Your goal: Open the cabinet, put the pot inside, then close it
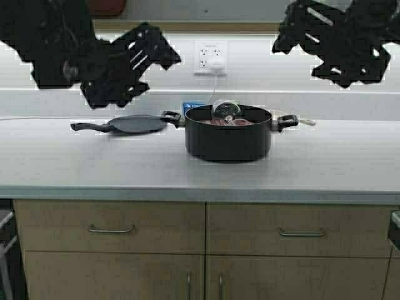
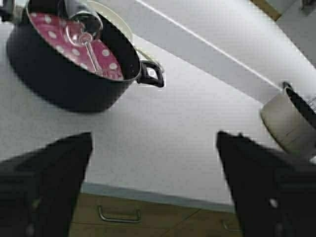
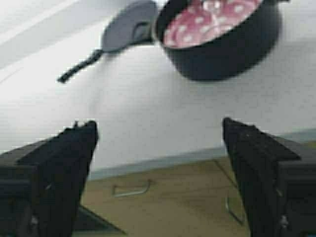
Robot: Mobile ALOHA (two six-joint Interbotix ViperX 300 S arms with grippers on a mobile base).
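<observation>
Tan wood-grain base cabinets [image 1: 112, 250] sit nearest you, below the counter edge, with horizontal drawer handles [image 1: 111, 230] and slim vertical door handles lower down. Above them runs a pale grey countertop [image 1: 94, 165]. Near its middle stands the pot [image 1: 228, 133], wide, black and straight-sided, with a small loop handle on each side; inside it you can make out a pink lining with white dots and a wine glass resting in it. Just to the robot's left of the pot, nearly touching its handle, lies a flat dark griddle pan [image 1: 134, 124] with one long handle pointing left. Behind the pot a white pan [image 1: 294, 119] peeks out, and on the wall beyond is a white outlet [image 1: 210, 57] with a plug in it. Both arms hang raised above the counter, well apart from the pot: your left gripper [image 2: 153, 182] up on the left, your right gripper [image 3: 158, 173] up on the right, each with fingers spread wide and holding nothing. Only the bottom of the wall cabinet is visible, so its doors cannot be judged. Watch for these risks: reaching upward could swing an arm into the pot or griddle pan; later, lifting the pot by one handle could tilt it and let the loose wine glass slide out.
</observation>
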